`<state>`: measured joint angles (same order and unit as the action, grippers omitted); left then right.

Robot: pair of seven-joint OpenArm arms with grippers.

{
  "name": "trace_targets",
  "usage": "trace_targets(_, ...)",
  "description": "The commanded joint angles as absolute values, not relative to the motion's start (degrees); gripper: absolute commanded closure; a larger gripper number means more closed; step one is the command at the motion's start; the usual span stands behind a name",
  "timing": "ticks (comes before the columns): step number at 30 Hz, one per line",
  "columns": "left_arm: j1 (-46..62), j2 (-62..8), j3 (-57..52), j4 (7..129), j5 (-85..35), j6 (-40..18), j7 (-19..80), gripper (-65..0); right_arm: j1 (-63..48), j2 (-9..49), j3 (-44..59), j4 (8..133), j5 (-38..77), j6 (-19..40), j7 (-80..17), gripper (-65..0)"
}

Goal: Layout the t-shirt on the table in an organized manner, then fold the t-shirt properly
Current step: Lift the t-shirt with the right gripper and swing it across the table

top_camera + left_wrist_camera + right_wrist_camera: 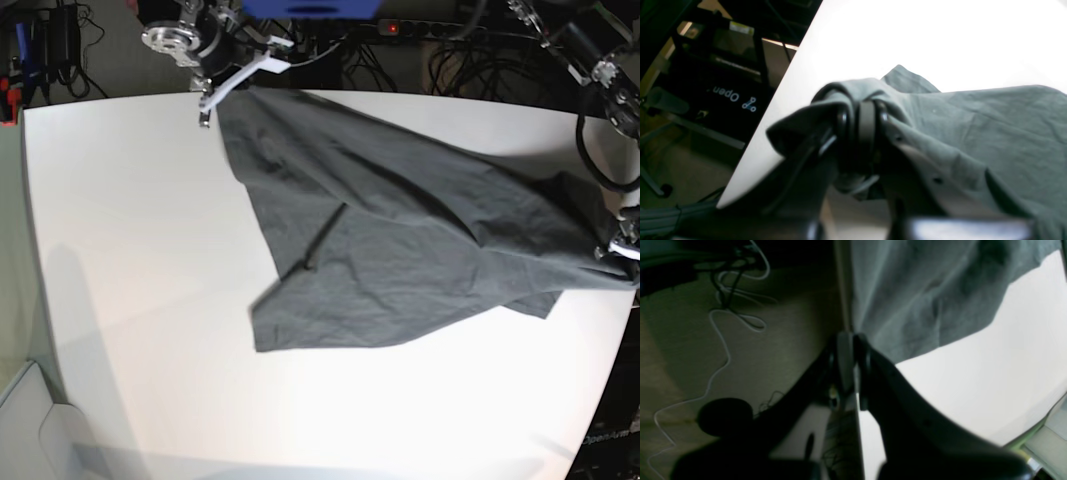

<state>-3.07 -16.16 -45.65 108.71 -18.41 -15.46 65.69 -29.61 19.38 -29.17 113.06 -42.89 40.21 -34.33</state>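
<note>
The dark grey t-shirt point(400, 230) lies rumpled across the white table point(130, 250), pulled out between both arms. At the table's far left edge my right gripper point(207, 112) is shut beside a corner of the cloth. In the right wrist view its jaws point(850, 353) are empty beside the t-shirt point(913, 296) right at the table edge. My left gripper point(618, 252) stands at the table's right edge. The left wrist view shows it point(862, 123) shut on a bunched fold of the t-shirt point(973, 126), which wraps over the fingers. A loose flap points toward the table's front.
Cables and a power strip point(440, 30) run behind the table's far edge. White and dark cables point(723, 316) lie on the floor beyond that edge. A black frame with a logo point(730, 96) stands beside the table's right edge.
</note>
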Motion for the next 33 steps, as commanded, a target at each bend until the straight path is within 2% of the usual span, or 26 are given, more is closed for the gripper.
trace_targets(1, -4.0, -17.2, -45.8, 109.8, -18.8, -15.3, 64.0, -0.2, -30.6, 20.7, -30.5, 114.2, -42.7, 40.0, -34.1, -1.0)
trace_targets(7, -4.2, -17.3, -45.8, 109.8, -18.8, -15.3, 64.0, -0.2, -31.0, 23.7, -38.9, 114.0, -42.7, 40.0, -34.3, -1.0)
trace_targets(11, -4.4, -17.3, -45.8, 109.8, -18.8, -15.3, 64.0, -0.2, -30.1, 22.5, -38.4, 114.0, -43.6, 40.0, -36.5, -1.0)
trace_targets(16, -4.4, -17.2, -45.8, 109.8, -18.8, -15.3, 64.0, -0.2, -28.2, 22.4, -38.4, 113.9, -51.2, 40.0, -43.6, -1.3)
trace_targets(18, -4.4, -17.1, -45.8, 109.8, -18.8, -15.3, 64.0, -0.2, -27.8, 22.6, -37.8, 113.9, -52.3, 40.0, -43.8, -3.2)
trace_targets(22, -4.4, -17.0, -45.8, 109.8, -18.8, -15.3, 64.0, -0.2, -26.9, 23.2, -34.1, 114.2, -54.5, 40.0, -43.7, -11.0)
trace_targets(25, -4.4, -17.0, -45.9, 109.8, -18.8, -15.3, 64.0, -0.2, -25.2, 22.8, -31.0, 114.5, -55.5, 40.0, -43.6, -13.7)
trace_targets(29, -4.4, -17.0, -45.9, 109.8, -18.8, -15.3, 64.0, -0.2, -20.7, 20.4, -27.9, 114.5, -55.6, 40.0, -43.8, -11.0)
trace_targets(33, -4.2, -17.0, -46.0, 109.8, -18.8, -15.3, 64.0, -0.2, -14.7, 14.0, -27.0, 114.0, -55.3, 40.0, -43.6, -5.0)
